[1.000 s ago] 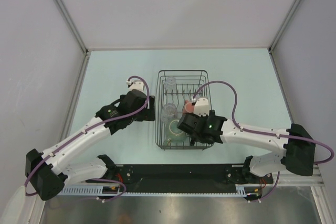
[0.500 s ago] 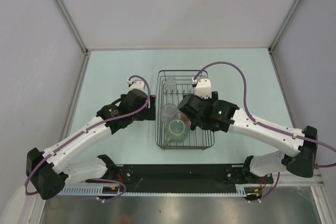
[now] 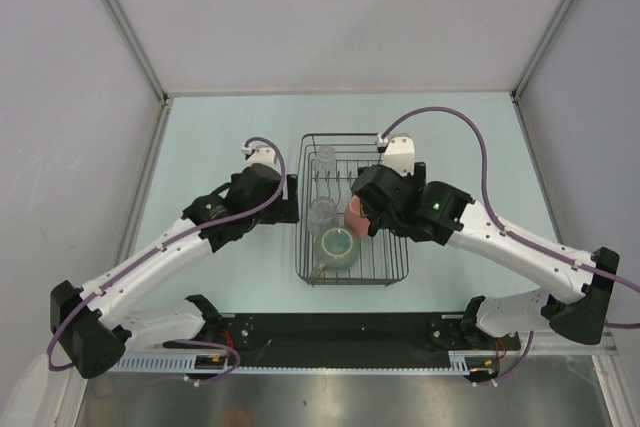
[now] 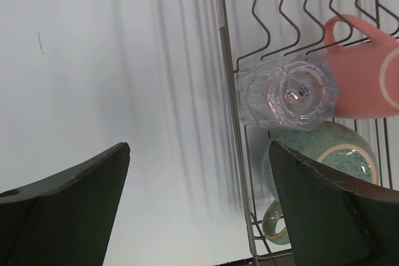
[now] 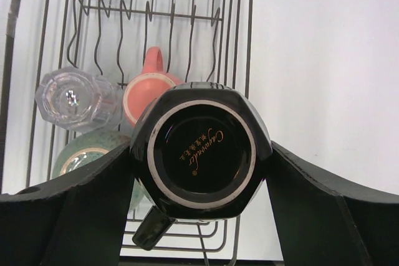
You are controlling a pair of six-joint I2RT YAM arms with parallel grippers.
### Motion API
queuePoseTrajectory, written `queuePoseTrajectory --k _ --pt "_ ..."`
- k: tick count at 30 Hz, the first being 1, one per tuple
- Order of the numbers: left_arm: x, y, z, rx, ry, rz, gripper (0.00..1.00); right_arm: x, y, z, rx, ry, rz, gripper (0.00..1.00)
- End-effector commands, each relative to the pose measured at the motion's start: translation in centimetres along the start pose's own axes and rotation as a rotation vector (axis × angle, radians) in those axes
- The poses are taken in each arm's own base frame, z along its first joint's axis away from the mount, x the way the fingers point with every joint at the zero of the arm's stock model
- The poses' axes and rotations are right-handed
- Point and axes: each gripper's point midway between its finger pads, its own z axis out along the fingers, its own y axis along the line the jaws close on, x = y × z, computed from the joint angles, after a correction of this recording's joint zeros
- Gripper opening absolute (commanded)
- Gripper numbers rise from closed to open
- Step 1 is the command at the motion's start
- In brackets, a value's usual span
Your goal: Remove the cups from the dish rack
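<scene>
The right gripper (image 5: 201, 157) was clamped on the dark cup (image 5: 201, 144), one finger on each side of its six-sided body. The cup's base faced the wrist camera, so its long axis ran along the fingers, mouth away from the wrist, handle at the lower left of that view. It hung over the right part of the rack (image 3: 348, 135), not set down. Bare table (image 5: 324, 60) lay to the right of the frame, beyond the rack's wire wall, so the carry would likely go that way, over the wall.

The left gripper (image 4: 199, 216) stood with its jaws wide apart and nothing between them, over the table just outside the rack's left wall. The nearest cup to it, a glass tumbler (image 4: 287, 91), lay to the right of its jaws, just inside that wall.

The dark cup looked like glossy ceramic, with a pale ring and gold script on its base. The tumbler was faceted clear glass; beside it sat a smooth pink mug (image 4: 365, 70) and a speckled green mug (image 4: 324, 157). A second tumbler (image 3: 323, 157) stood at the rack's far end. The rack was thin black wire.
</scene>
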Motion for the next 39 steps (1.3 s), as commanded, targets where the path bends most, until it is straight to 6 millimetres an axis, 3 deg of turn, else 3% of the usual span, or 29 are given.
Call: queuePoseTrajectory --k 1,11,12,14,16,17,22,23,27,28,29,32,38,39 --pt "-3.8 -1.9 -2.1 0.091 -0.103 -0.06 0.99 -5.9 -0.1 -2.3 -0.105 -0.133 0.19 0.0" --pt "-6.7 -4.8 -5.3 0.28 -0.197 -0.183 0.99 -10.5 1.5 -3.7 -0.364 -0.222 0.402 0.0" --pt "-6.7 -4.9 -5.4 0.297 -0.201 -0.197 0.99 -9.9 2.3 -3.6 -0.417 -0.201 0.404 0.0" --pt "-7.7 -5.9 -6.7 0.376 -0.234 -0.241 0.99 -11.3 1.9 -3.8 -0.469 -0.241 0.486 0.0" --pt "-8.4 -6.7 -7.3 0.443 -0.259 -0.279 1.0 -11.0 2.4 -3.6 -0.536 -0.222 0.526 0.0" --pt "-8.9 -6.7 -8.0 0.471 -0.279 -0.31 1.0 -11.8 2.0 -3.4 -0.551 -0.246 0.555 0.0" --pt "-9.9 -7.2 -8.5 0.558 -0.293 -0.384 1.0 -11.6 2.8 -2.8 -0.661 -0.23 0.618 0.0" --pt "-9.7 -7.8 -8.7 0.606 -0.266 -0.395 1.0 -12.5 2.8 -3.2 -0.697 -0.259 0.652 0.0" --pt "-9.5 -9.4 -8.7 0.755 -0.245 -0.453 1.0 -12.3 2.7 -2.4 -0.796 -0.246 0.744 0.0" --pt "-9.4 -9.7 -8.7 0.787 -0.228 -0.483 0.99 -13.6 2.7 -3.1 -0.847 -0.299 0.762 0.0" --pt "-9.3 -9.9 -8.7 0.813 -0.215 -0.491 0.99 -12.9 2.9 -2.8 -0.869 -0.28 0.773 0.0" --pt "-9.1 -9.8 -7.9 0.828 -0.203 -0.527 0.98 -13.3 2.8 -2.8 -0.92 -0.299 0.809 0.0" --pt "-9.6 -10.4 -8.7 0.946 -0.212 -0.571 0.95 -13.5 2.9 -3.3 -1.025 -0.306 0.858 0.0" --pt "-10.2 -10.8 -9.8 1.007 -0.233 -0.582 0.94 -13.3 3.0 -3.1 -1.031 -0.296 0.864 0.0"
